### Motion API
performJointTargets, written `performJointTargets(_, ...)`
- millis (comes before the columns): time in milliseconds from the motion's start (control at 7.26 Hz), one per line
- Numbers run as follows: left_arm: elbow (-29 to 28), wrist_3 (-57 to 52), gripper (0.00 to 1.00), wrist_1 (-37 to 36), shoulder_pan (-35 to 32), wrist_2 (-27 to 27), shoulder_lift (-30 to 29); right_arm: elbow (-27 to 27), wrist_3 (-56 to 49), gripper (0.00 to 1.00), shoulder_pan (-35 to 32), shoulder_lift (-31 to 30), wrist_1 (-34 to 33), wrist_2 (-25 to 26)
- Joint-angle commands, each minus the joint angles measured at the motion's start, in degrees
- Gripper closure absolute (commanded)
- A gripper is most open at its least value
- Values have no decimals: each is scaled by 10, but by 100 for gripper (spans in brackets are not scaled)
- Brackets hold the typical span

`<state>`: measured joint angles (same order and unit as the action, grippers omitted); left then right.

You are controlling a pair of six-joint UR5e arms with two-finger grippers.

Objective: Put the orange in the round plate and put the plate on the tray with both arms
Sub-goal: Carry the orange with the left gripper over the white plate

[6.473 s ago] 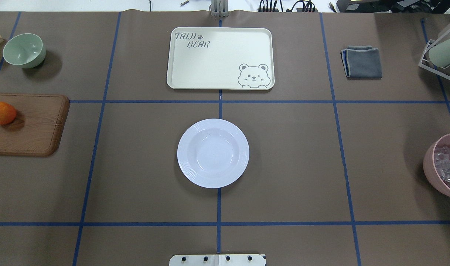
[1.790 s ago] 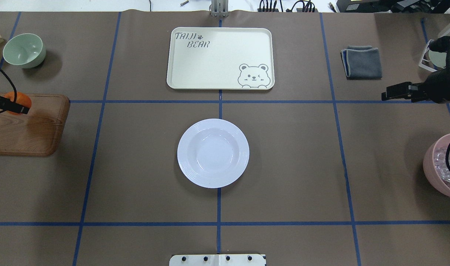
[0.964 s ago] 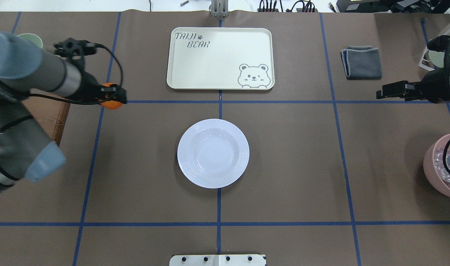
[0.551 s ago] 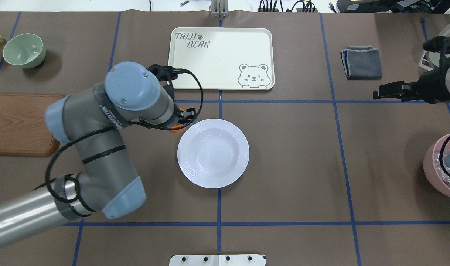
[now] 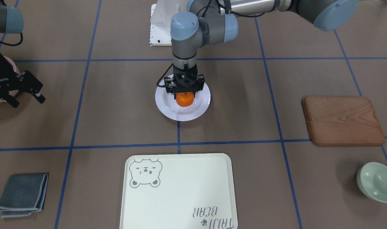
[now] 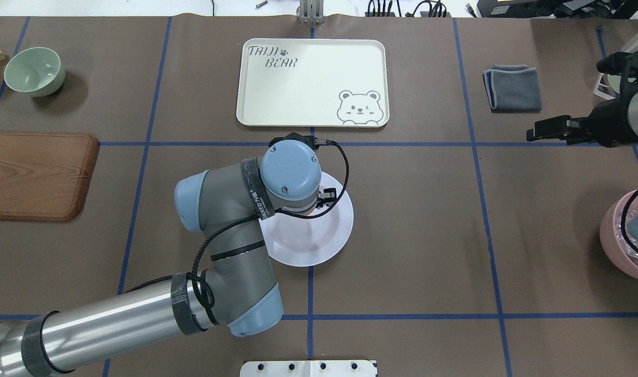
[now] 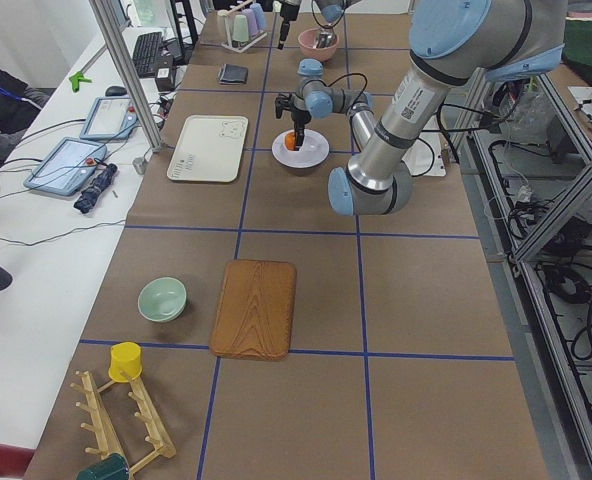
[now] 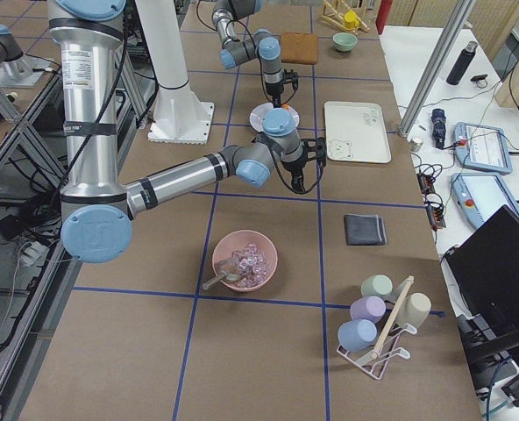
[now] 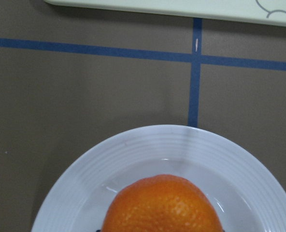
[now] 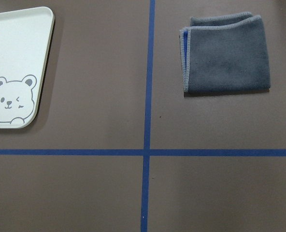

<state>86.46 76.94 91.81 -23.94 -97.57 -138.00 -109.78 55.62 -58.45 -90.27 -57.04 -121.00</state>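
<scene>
Gripping the orange (image 5: 184, 99) from above, the left gripper (image 5: 184, 93) points straight down, its fingers (image 5: 175, 92) closed on the fruit's two sides. The orange is over the well of the round plate (image 5: 168, 109), a bit toward the plate's far side from the robot. I cannot tell whether it touches the plate or hangs just above it. It is round with no long axis to call, and the stem is visible on top, between the fingers. The plate sits flat and open side up at the middle of the worktop (image 5: 117, 105), on the blue centre tape line. The tray (image 5: 177, 190) lies flat beyond the plate from the robot, apart from it with a cross tape line between. Its long axis runs left-right across the worktop, with the bear face at its corner nearest the robot on the robot's right and the lettering at the far left corner. The right gripper (image 5: 27, 98) hangs off at the robot's right side, well apart from the plate, its fingers spread with nothing between them. A wooden board (image 5: 342, 121) and a green bowl (image 5: 376, 181) are on the robot's left. A folded grey cloth (image 5: 22, 194) and a pink bowl (image 6: 625, 235) are on its right.
</scene>
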Motion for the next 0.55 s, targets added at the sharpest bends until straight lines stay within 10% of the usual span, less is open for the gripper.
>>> performJointTargets(0,-17,-3,64,10,14,1,-1,1,-1,0,0,0,0,1)
performJointTargets(138,-19,-4,15,10,14,3,0,0,0,0,0,1,0,0)
performJointTargets(413,-6,-10,1,41,10,16,3,1,5,0,1,11,0,0)
